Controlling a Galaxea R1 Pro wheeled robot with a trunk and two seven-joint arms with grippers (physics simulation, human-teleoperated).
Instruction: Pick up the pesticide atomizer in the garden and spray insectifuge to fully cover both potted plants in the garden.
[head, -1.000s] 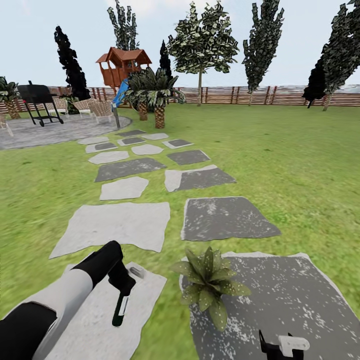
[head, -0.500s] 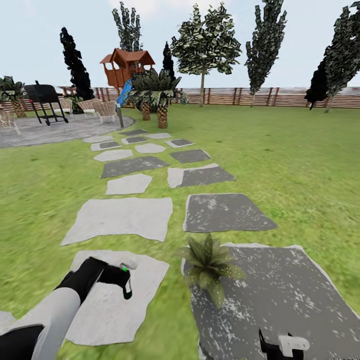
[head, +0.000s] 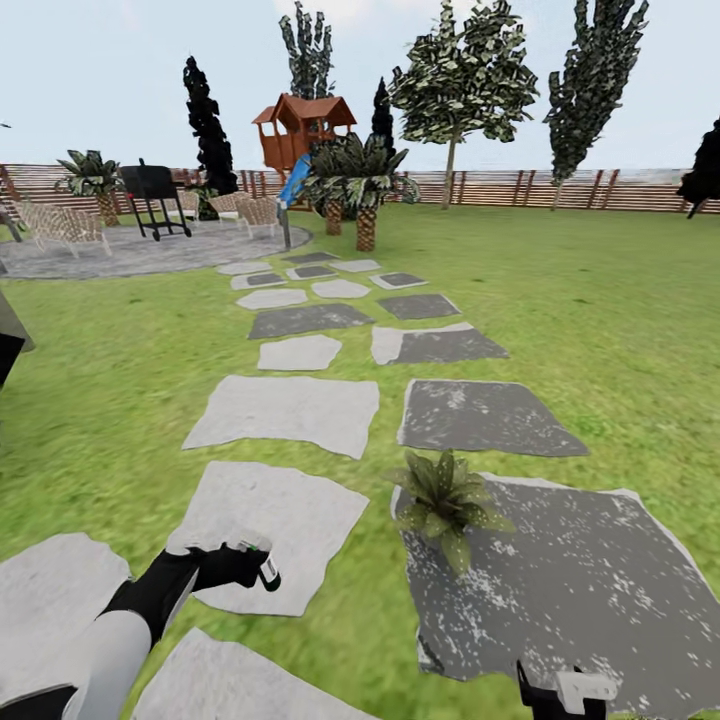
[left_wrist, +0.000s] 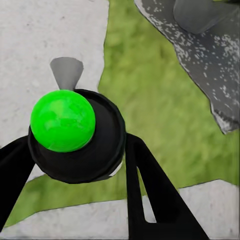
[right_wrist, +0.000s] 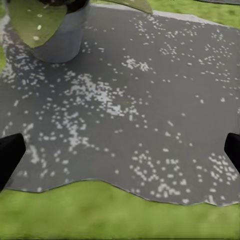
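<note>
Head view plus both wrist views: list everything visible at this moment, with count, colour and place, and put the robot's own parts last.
potted plant: one, green rosette, on the far left corner of the dark stepping stone; grey pot in the right wrist view.
pesticide atomizer: one, dark body with a green top, between the left fingers.
stepping stones: many, pale and dark grey, running across the lawn to the patio.
patio: one, grey, far left, with chairs.
grill: one, black, on the patio.
playhouse: one, red-brown, by the fence.
palms: dark green, ahead and far left.
fence: brown slats, along the back.
left gripper: black, over a pale stone.
right gripper: black, bottom edge, fingers apart.
</note>
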